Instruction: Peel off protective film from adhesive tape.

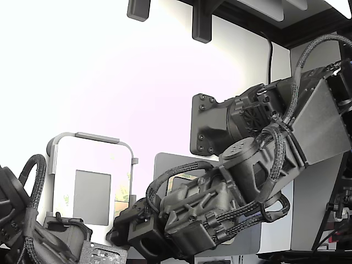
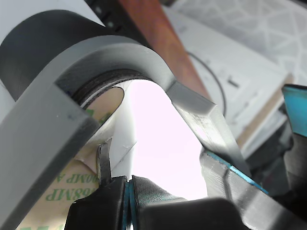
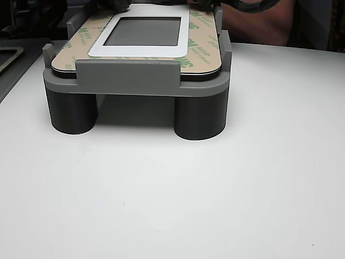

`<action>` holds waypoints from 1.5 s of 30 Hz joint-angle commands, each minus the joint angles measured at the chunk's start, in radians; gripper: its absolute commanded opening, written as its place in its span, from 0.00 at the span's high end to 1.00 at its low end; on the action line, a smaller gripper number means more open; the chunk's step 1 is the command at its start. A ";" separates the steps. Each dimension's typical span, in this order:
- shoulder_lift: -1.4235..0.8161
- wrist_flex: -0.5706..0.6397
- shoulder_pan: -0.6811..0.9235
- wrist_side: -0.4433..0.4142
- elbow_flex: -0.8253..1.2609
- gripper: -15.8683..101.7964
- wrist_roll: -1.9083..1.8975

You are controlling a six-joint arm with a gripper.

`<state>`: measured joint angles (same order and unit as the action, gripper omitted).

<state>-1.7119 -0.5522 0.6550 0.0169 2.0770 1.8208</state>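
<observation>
Wrist view: the gripper (image 2: 128, 184) has its jaws pressed together at a corner of the panel (image 2: 125, 125), with a thin pale flap (image 2: 104, 155) rising just beside the fingertips. The flap appears to be a lifted corner of the film (image 2: 53, 191), but whether it is actually pinched between the jaws cannot be told. The film, cream with green lettering, lies flat on the tape along the panel's edge, largely unpeeled.

The panel sits in a grey fixture (image 2: 43, 129) whose raised walls stop short of this corner, leaving only a low rim round it. Judged purpose: the walls keep the panel from sliding while the film is pulled.

The other view shows the fixture (image 3: 129, 81) on round legs on a white table (image 3: 172, 199), with the film (image 3: 202, 40) edging the panel (image 3: 99, 46) all round. The walls stand only at intervals, so the film edge is open between them.

The exterior view shows the arm (image 1: 220, 198) reaching low to the panel's (image 1: 91, 165) lower corner on the exterior view's right. Room to pull is judged open upward and across the panel; outward, the low rim is close.
</observation>
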 commanded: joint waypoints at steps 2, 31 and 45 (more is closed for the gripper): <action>-0.012 0.009 -0.018 -0.003 -0.009 0.94 0.008; -0.023 -0.028 -0.054 -0.014 -0.031 0.94 0.044; -0.232 -0.472 -0.143 -0.138 -0.156 0.04 -0.103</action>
<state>-1.8822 -0.9097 0.5492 -0.1120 1.9589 1.7349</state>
